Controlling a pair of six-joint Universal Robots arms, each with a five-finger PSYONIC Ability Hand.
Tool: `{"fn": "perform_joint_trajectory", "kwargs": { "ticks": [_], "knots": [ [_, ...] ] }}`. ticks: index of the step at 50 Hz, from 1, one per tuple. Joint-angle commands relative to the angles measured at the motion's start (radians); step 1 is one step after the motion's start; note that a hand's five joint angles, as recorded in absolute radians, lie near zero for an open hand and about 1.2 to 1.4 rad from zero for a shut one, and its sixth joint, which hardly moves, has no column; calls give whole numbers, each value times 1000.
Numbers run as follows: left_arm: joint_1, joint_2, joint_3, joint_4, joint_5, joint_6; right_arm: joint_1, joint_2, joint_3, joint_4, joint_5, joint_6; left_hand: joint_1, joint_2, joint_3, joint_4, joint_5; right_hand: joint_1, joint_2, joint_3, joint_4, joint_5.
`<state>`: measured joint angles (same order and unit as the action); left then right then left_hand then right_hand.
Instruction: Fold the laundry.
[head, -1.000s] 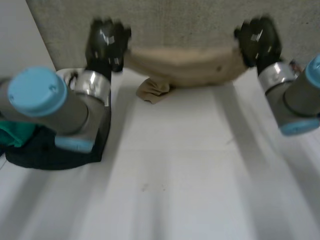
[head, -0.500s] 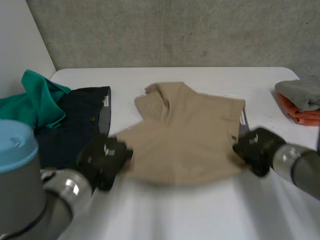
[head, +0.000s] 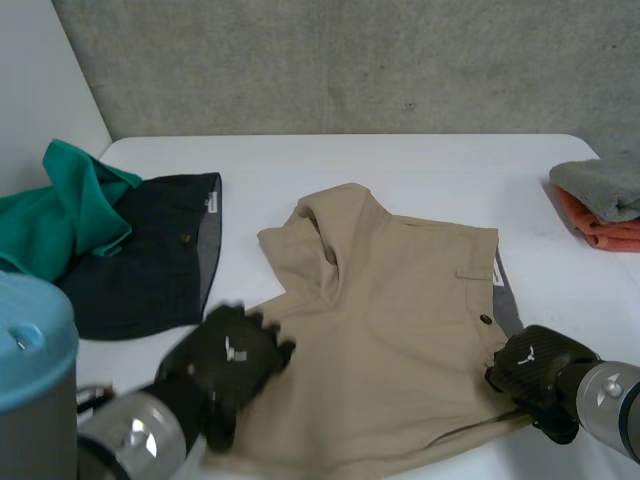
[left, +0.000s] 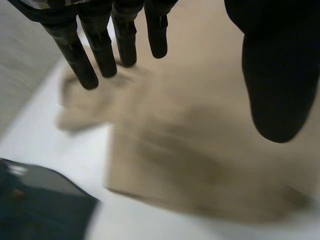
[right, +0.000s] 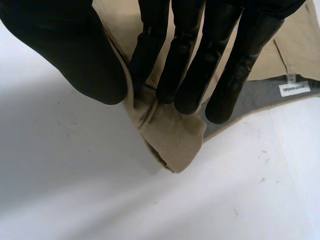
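At the left edge of the worktop (head: 420, 158) a green cloth (head: 70, 205) lies partly over a dark garment (head: 150, 265). Just beside these, toward the near edge, the left hand (head: 225, 360) is at the near left corner of the tan shorts (head: 400, 320). In its wrist view its fingers (left: 100, 47) are straight and spread from the thumb, with the fabric below them and nothing gripped, so it is released.

The tan shorts lie in the middle of the worktop, mostly flat. A rumpled, partly turned-over flap lies at their far left, and the waistband with its button (head: 483, 320) faces the right edge.

At their near right corner the right hand (head: 535, 370) is grasping the shorts. Its wrist view shows a bunched corner of the fabric (right: 170, 135) pinched between thumb and fingers (right: 182, 55).

By the right edge a grey cloth (head: 605, 188) rests on an orange cloth (head: 612, 232), well apart from the shorts.

The shorts look light, soft and limp, and would likely sag between two grips and crease easily. The waistband looks thicker and firmer, so its corners and the hem corners seem the best holds. The rumpled flap probably needs smoothing before a clean fold.
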<state>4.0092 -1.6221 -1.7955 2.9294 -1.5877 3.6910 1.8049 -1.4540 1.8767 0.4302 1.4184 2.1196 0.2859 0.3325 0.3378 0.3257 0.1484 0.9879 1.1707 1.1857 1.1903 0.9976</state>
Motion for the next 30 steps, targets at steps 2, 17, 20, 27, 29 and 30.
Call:
{"fn": "perform_joint_trajectory", "kwargs": {
  "ticks": [2, 17, 20, 27, 29, 30],
  "knots": [
    [141, -66, 136, 290, 52, 4, -6, 3, 4, -37, -6, -1, -2, -49, -54, -42, -39, 408, 226, 211, 206, 224],
    [312, -708, 729, 286, 414, -26, 7, 47, 7, -80, -1, 5, 289, 242, 237, 249, 252, 408, 226, 211, 206, 224],
    [323, -841, 896, 226, 509, -78, 7, 66, 9, -82, -1, 10, 295, 248, 243, 255, 258, 408, 226, 211, 206, 224],
    [326, -989, 1071, 201, 541, -112, -4, 84, 18, -84, -1, 10, 286, 239, 234, 246, 249, 408, 226, 211, 206, 224],
    [326, -1025, 1111, 194, 543, -118, -6, 84, 19, -85, -1, 10, 280, 233, 228, 240, 243, 408, 226, 211, 206, 224],
    [326, -1038, 1125, 188, 545, -118, -6, 84, 19, -85, -1, 10, 280, 233, 228, 240, 243, 408, 226, 211, 206, 224]
  ]
}}
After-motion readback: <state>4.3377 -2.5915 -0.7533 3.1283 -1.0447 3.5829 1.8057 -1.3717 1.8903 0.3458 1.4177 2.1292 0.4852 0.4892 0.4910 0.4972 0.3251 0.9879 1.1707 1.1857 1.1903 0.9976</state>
